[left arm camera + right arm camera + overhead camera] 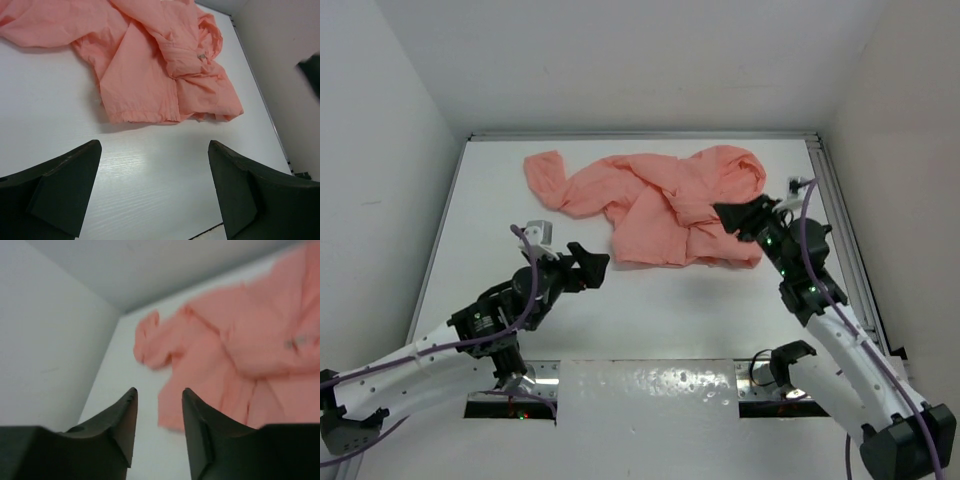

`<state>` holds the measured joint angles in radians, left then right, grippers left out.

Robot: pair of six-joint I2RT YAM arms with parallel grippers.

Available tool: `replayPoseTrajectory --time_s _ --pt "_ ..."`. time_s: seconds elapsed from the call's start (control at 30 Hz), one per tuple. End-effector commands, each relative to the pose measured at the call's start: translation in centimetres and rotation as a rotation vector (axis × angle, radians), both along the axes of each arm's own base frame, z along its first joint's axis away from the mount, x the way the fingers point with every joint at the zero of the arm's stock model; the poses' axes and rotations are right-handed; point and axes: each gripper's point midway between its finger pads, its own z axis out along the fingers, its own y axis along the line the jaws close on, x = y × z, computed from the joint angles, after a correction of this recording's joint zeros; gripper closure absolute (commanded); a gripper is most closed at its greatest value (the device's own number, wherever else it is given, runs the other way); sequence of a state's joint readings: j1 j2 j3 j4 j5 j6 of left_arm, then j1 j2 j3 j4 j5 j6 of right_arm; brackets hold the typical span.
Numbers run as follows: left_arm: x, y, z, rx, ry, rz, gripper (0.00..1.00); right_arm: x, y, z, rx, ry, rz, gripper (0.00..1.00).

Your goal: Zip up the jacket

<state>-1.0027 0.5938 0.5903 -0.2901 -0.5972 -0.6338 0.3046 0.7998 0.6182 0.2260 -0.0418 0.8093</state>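
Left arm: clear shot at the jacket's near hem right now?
Probably yes. The left gripper is open, pointed at the jacket, and only bare table lies between it and the hem.

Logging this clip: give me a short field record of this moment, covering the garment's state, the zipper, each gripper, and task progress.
garment: salmon-pink thin fabric hooded jacket, crumpled and folded over itself at the far side of the white table
zipper: teeth not traceable among the folds; small metallic piece on a fold, perhaps the pull
left gripper: open, empty, over bare table short of the jacket's near hem
right gripper: part open, empty, at the jacket's right part; contact cannot be told
progress: zipping not begun
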Motion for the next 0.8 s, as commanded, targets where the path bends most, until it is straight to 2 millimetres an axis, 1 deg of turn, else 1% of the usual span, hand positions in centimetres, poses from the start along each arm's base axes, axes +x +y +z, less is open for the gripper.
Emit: replayPoseTrajectory --time_s 0.0,0.03,0.07,0.1,0.13,0.2,0.23,0.3,0.33,0.43,0.53,0.6,0.63,0.67,0.77 --pt "-0.2 1.7 3.8 -0.108 -0.059 0.061 0.14 -3.3 1.8 -4.8 0.062 0.141 0.137 0.62" --pt "-0.3 2.1 4.0 -0.118 -0.069 0.068 0.14 -4.5 1.5 -6.2 0.046 0.175 0.14 0.64" --pt "-0.4 2.5 4.2 -0.13 -0.078 0.077 0.14 -5.1 1.2 -7.0 0.013 0.18 0.144 0.63" --pt "-0.7 3.1 4.8 -0.157 -0.095 0.08 0.14 -5.7 1.0 -7.6 -0.01 0.192 0.146 0.02" --pt "-0.7 3.4 4.7 -0.165 -0.1 0.088 0.14 -6.8 0.4 -9.1 -0.066 0.229 0.145 0.01" --pt "-1.0 4.0 5.3 -0.188 -0.114 0.092 0.14 -7.6 -0.2 -10.1 -0.118 0.257 0.138 0.01" --pt "-1.1 4.1 5.3 -0.189 -0.117 0.095 0.14 -8.3 -0.6 -11.3 -0.144 0.302 0.133 0.01" --pt "-1.2 4.3 5.3 -0.188 -0.114 0.096 0.14 -8.9 -1.1 -11.5 -0.166 0.289 0.124 0.01" --pt "-1.2 4.2 5.3 -0.19 -0.111 0.09 0.14 -9.0 -1.6 -12.2 -0.18 0.303 0.1 0.01" --pt "-1.3 3.8 5.3 -0.187 -0.102 0.076 0.14 -9.4 -2.1 -12.2 -0.196 0.299 0.087 0.01" --pt "-1.3 3.8 5.4 -0.167 -0.094 0.069 0.14 -9.6 -2.2 -11.4 -0.199 0.278 0.086 0.01" --pt "-1.4 3.8 5.3 -0.166 -0.091 0.069 0.15 -9.6 -2.6 -10.5 -0.203 0.255 0.063 0.01" --pt "-1.4 3.6 5.3 -0.171 -0.093 0.06 0.15 -9.6 -2.9 -10.5 -0.218 0.256 0.051 0.01" --pt "-1.4 3.5 5.4 -0.172 -0.101 0.054 0.15 -9.5 -3.5 -9.8 -0.226 0.241 0.018 0.01" --pt "-1.5 3.4 5.5 -0.166 -0.099 0.046 0.14 -9.6 -4.3 -9.7 -0.265 0.247 -0.012 0.01"
